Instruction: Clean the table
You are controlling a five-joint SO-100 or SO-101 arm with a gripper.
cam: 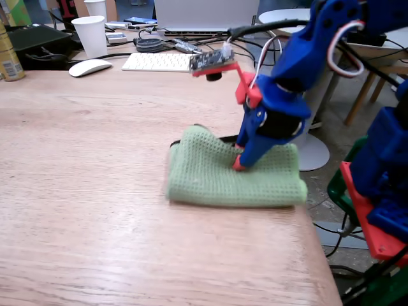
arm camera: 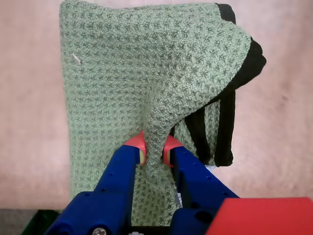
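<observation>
A folded green waffle-weave cloth (cam: 210,172) with black trim lies on the pale wood-grain table (cam: 95,191) near its right edge. My blue gripper (cam: 238,162) with red fingertips presses down into the cloth's middle. In the wrist view the gripper (arm camera: 154,149) is shut on a pinched ridge of the cloth (arm camera: 137,73), which rises in a fold between the red pads (arm camera: 137,144). The cloth's black edge (arm camera: 247,63) shows at the right.
At the table's far end stand a white keyboard (cam: 159,61), a white mouse (cam: 89,67), a paper cup (cam: 90,35), a can (cam: 9,57), cables and a laptop (cam: 204,16). The table's right edge (cam: 319,242) drops off beside the cloth.
</observation>
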